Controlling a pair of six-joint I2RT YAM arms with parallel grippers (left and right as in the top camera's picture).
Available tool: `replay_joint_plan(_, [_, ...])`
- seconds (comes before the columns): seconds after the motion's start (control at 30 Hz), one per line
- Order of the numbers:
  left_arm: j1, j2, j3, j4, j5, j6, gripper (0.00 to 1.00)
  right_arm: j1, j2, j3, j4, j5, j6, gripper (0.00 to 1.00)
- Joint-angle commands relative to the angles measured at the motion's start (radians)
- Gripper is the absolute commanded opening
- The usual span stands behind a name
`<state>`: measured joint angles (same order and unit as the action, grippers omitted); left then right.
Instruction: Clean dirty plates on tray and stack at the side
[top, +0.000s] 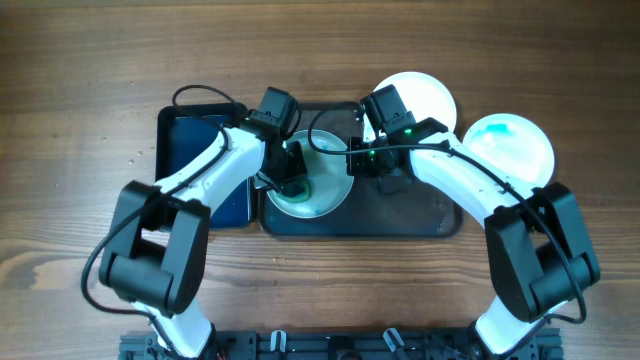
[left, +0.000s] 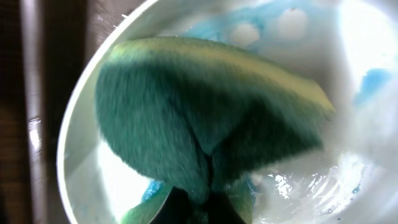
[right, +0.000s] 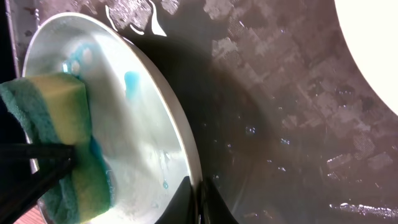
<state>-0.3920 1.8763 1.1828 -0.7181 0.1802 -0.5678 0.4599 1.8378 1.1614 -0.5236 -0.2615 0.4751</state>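
Observation:
A white plate (top: 325, 180) with blue smears stands tilted on the dark tray (top: 420, 215). My left gripper (top: 293, 178) is shut on a green and yellow sponge (left: 205, 112) and presses it against the plate's face (left: 373, 124). My right gripper (top: 358, 160) is shut on the plate's rim (right: 186, 149) and holds the plate up. The sponge (right: 59, 134) also shows at the left of the right wrist view, against the plate. Blue spots (right: 132, 79) remain on the wet plate.
A white plate (top: 425, 95) lies behind the tray at the right. A plate with blue smears (top: 510, 145) lies on the wooden table to the tray's right. A second dark tray (top: 190, 150) lies at the left. The tray floor (right: 298, 124) is wet.

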Motion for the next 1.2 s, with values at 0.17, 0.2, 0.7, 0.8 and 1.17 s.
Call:
replay_joint_plan(0.17, [-0.005, 0.097, -0.011, 0.105, 0.578, 0.274, 0.04, -0.003, 0.019, 0.025, 0.008, -0.033, 0.022, 0.04])
replay_joint_plan(0.2, [-0.005, 0.097, -0.01, 0.116, 0.593, 0.282, 0.04, -0.003, 0.019, 0.025, 0.008, -0.033, 0.022, 0.04])
replay_joint_plan(0.7, [-0.005, 0.095, 0.038, -0.052, -0.093, -0.103, 0.04, -0.003, 0.019, 0.025, 0.005, -0.033, 0.021, 0.04])
replay_joint_plan(0.8, [-0.005, 0.095, 0.047, -0.076, -0.207, -0.103, 0.04, -0.003, 0.019, 0.025, 0.006, -0.033, 0.023, 0.04])
replay_joint_plan(1.17, [-0.012, 0.095, 0.047, -0.055, -0.044, -0.031, 0.04, -0.003, 0.053, 0.027, 0.038, -0.136, -0.059, 0.08])
